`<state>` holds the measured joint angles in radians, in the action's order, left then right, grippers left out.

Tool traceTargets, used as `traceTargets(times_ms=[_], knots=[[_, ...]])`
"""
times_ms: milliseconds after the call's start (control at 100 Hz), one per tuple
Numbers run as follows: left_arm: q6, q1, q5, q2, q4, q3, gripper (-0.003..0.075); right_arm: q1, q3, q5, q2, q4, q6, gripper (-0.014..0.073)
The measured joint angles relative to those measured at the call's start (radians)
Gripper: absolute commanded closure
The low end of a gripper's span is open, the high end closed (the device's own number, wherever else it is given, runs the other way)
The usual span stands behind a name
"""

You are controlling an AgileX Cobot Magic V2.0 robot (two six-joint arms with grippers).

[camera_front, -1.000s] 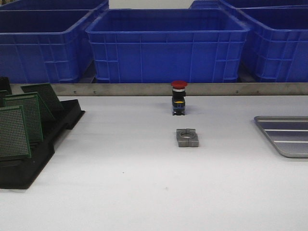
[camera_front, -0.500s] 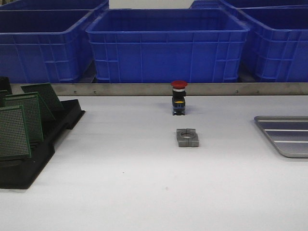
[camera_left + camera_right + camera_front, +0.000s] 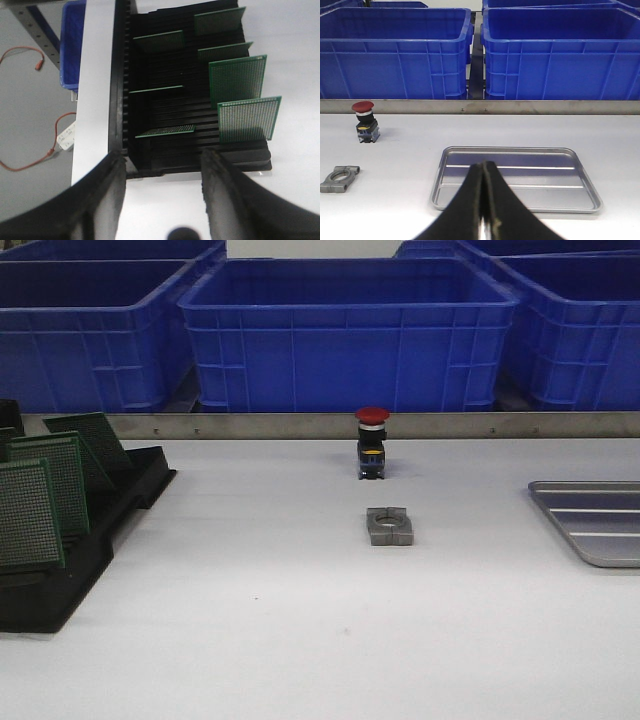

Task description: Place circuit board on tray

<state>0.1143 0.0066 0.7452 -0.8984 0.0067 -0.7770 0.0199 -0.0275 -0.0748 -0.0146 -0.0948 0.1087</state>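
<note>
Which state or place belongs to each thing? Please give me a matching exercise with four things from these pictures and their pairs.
Things:
1. tray
2. left claw
3. right claw
4. push button

States or places:
A. shut, holding nothing
B. red cap, standing behind the metal clamp
C. nothing lying in it
D. open, over the near end of the black rack

Pairs: 1-C, 2-D, 3-A, 4-B

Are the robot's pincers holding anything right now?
No. The left pincer is open above the black slotted plastic rack. The right pincer is shut on nothing, in front of the shallow silver-grey metal tray.
</note>
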Motion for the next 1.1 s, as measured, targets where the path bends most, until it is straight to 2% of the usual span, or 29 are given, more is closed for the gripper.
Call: traceTargets(times_ms=[60, 250, 320, 460, 600, 830, 1100], knots=[[0.138, 0.0, 0.003, -0.021, -0.04, -0.015, 0.0373, 0.0, 0.0, 0.0, 0.0, 0.0, 0.0, 0.0654], [0.807, 0.0, 0.066, -0.085, -0.179, -0.023, 0.0373, 0.0, 0.0, 0.0, 0.0, 0.0, 0.0, 0.0654], [0.978, 0.0, 0.084, -0.107, -0.187, -0.023, 0.0373, 0.0, 0.0, 0.0, 0.0, 0.0, 0.0, 0.0654], [1.213, 0.0, 0.089, -0.137, -0.189, -0.023, 0.0373, 0.0, 0.0, 0.0, 0.0, 0.0, 0.0, 0.0654], [1.317, 0.0, 0.08, -0.165, -0.191, -0.023, 0.0373, 0.0, 0.0, 0.0, 0.0, 0.0, 0.0, 0.0654], [1.363, 0.0, 0.041, -0.254, -0.191, -0.025, 0.0373, 0.0, 0.0, 0.0, 0.0, 0.0, 0.0, 0.0654], [1.379, 0.0, -0.067, -0.382, -0.191, -0.028, 0.0373, 0.0, 0.0, 0.0, 0.0, 0.0, 0.0, 0.0654]])
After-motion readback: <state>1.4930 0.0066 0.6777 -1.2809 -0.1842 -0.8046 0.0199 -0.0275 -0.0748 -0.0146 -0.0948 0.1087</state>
